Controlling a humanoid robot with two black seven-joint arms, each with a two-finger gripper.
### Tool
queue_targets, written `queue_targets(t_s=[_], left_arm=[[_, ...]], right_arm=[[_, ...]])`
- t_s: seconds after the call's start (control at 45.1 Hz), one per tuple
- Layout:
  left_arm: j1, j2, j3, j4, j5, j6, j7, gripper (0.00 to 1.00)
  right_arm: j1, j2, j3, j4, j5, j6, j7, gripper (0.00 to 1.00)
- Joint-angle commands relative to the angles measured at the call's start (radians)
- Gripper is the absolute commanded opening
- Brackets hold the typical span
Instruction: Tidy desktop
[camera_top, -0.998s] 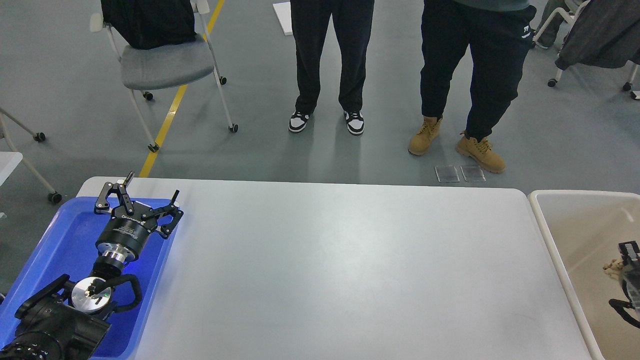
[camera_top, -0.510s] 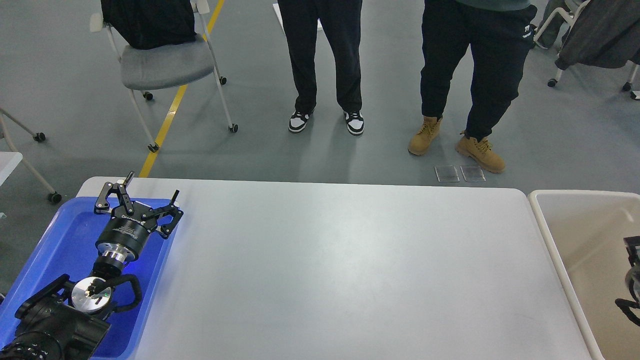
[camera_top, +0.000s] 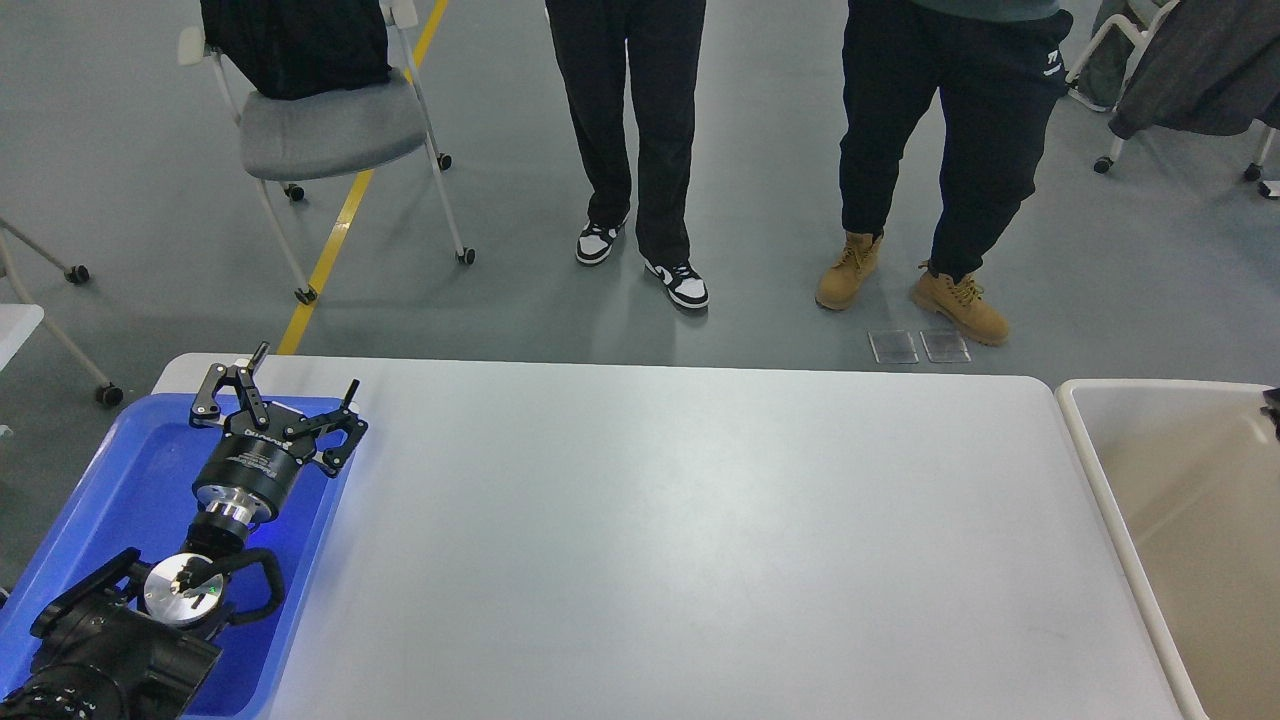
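The desktop is a wide, plain light grey-white tabletop with rounded corners, and nothing lies on it. My left gripper is open and empty. It hovers over the far end of the blue tray, at the desktop's left edge. Only a small dark tip of my right arm shows at the right edge of the view, above the beige bin. I cannot make out its fingers.
The blue tray overlaps the desktop's left side and the beige bin stands against its right end. Two people stand on the floor beyond the far edge. A grey chair is at the back left.
My right arm has moved up and almost out of view at the right, over the bin. The person in sneakers has stepped one foot towards the table. My left arm has not moved.
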Motion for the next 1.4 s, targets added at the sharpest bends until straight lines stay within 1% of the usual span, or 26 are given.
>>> queue_targets(t_s=[0.0,0.155,0.222,0.31,0.399,0.488,0.776,0.954,1.175,1.375], left_arm=[[0.0,0.0,0.0,0.0,0.0,0.0,0.0,1.0],[0.0,0.0,0.0,0.0,0.0,0.0,0.0,1.0],[0.0,0.0,0.001,0.0,0.001,0.0,0.0,1.0],[0.0,0.0,0.0,0.0,0.0,0.0,0.0,1.0],[-0.001,0.0,0.001,0.0,0.001,0.0,0.0,1.0],[0.0,0.0,0.0,0.0,0.001,0.0,0.0,1.0],[0.0,0.0,0.0,0.0,0.001,0.0,0.0,1.0],[-0.001,0.0,0.0,0.0,0.001,0.0,0.0,1.0],[-0.001,0.0,0.0,0.0,0.001,0.0,0.0,1.0],[-0.001,0.0,0.0,0.0,0.001,0.0,0.0,1.0]], right_arm=[[0.166,-0.151,-0.155,0.241,-0.022,0.049,0.001,1.0],[0.301,-0.223,-0.167,0.457,-0.06,0.039,0.0,1.0],[0.342,-0.22,-0.157,0.511,-0.06,0.031,0.0,1.0],[0.39,-0.207,-0.15,0.544,-0.06,0.03,0.0,1.0],[0.402,-0.145,-0.106,0.545,-0.046,0.028,-0.002,1.0],[0.392,-0.089,-0.011,0.545,-0.046,0.028,-0.002,1.0],[0.238,0.114,0.343,0.525,-0.042,0.028,0.0,1.0],[0.143,0.212,0.504,0.518,0.107,0.031,0.0,1.0],[0.056,0.274,0.567,0.519,0.279,0.043,0.0,1.0],[-0.007,0.293,0.658,0.518,0.303,0.046,0.001,1.0]])
